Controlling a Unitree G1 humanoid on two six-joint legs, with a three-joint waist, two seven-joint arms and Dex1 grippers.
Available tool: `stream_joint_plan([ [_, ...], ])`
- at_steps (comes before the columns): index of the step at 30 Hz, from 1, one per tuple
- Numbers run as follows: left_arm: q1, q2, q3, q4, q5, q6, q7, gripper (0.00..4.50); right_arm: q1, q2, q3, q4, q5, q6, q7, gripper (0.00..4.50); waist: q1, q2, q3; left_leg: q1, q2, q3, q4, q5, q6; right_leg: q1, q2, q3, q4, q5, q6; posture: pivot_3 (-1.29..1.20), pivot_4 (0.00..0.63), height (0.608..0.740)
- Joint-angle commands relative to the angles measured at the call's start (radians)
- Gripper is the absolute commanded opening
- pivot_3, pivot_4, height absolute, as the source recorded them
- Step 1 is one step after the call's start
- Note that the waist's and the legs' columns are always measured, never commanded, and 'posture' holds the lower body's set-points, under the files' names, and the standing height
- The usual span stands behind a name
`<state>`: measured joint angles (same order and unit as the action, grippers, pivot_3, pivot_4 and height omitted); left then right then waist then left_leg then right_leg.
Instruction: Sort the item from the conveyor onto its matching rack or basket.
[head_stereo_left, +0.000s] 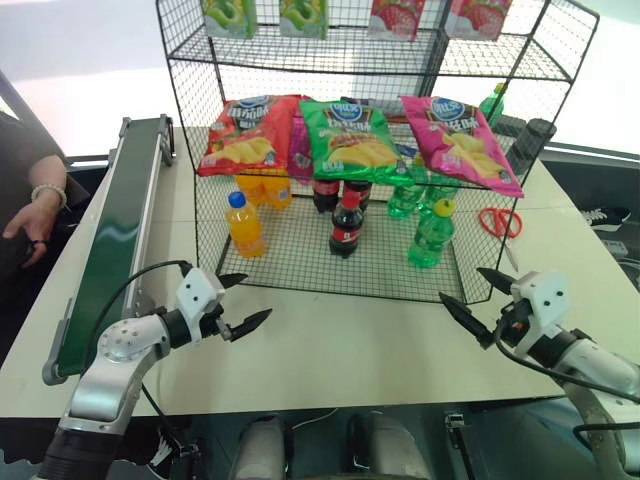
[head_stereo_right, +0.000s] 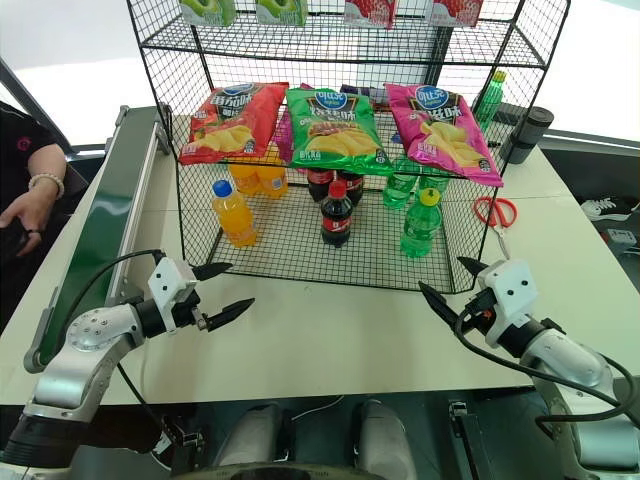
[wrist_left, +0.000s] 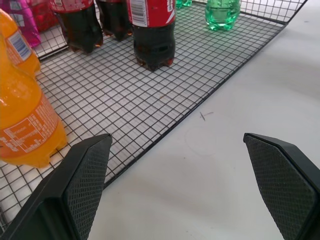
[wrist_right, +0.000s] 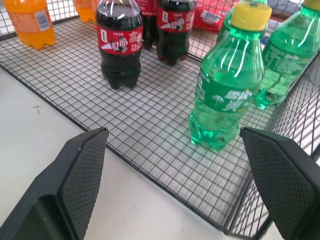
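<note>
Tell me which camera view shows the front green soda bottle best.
The right wrist view: the green soda bottle stands close and whole there, yellow cap and label clear, upright on the wire rack's bottom shelf. Both eye views show it small and farther off. The left wrist view catches its lower part.

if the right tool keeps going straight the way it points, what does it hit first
Probably the front green soda bottle on the wire rack's bottom tier; the open right tool aims at it, though depth is unclear.

Pale cream tabletop (head_stereo_left: 330, 350) across the middle of the frame. Bright, washed-out white floor (head_stereo_left: 80, 60) at upper left and upper right. Dark floor along the right edge.
</note>
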<state>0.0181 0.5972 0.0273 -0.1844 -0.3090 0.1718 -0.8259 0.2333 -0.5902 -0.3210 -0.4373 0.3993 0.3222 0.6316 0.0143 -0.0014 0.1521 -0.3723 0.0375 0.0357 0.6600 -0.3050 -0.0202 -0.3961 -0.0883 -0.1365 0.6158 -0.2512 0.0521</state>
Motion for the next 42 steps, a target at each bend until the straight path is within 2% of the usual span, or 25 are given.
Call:
stream_joint_plan([
  [1, 0.002, 0.006, 0.027, -0.041, -0.007, 0.003, 0.012, 4.5, -0.019, -0.013, -0.007, -0.025, 0.016, 0.006, 0.007, 4.39, 0.0, 0.0, 0.0, 0.0, 0.0, 0.0, 0.0, 0.0, 0.0, 0.0, 0.0, 0.0, 0.0, 0.0, 0.0, 0.0, 0.15, 0.735],
  [16, -0.02, -0.002, 0.047, -0.019, -0.021, 0.012, 0.039, 4.5, -0.098, -0.007, 0.029, -0.131, 0.034, 0.149, -0.059, 4.39, 0.0, 0.0, 0.0, -0.001, 0.0, 0.0, 0.0, 0.0, 0.0, 0.0, 0.0, 0.0, 0.0, 0.0, 0.0, 0.0, 0.15, 0.735],
  [42, 0.004, -0.016, 0.08, 0.002, -0.025, -0.049, 0.033, 4.5, -0.074, 0.034, 0.098, -0.101, 0.008, 0.076, -0.042, 4.39, 0.0, 0.0, 0.0, 0.0, 0.0, 0.0, 0.0, 0.0, 0.0, 0.0, 0.0, 0.0, 0.0, 0.0, 0.0, 0.0, 0.15, 0.735],
])
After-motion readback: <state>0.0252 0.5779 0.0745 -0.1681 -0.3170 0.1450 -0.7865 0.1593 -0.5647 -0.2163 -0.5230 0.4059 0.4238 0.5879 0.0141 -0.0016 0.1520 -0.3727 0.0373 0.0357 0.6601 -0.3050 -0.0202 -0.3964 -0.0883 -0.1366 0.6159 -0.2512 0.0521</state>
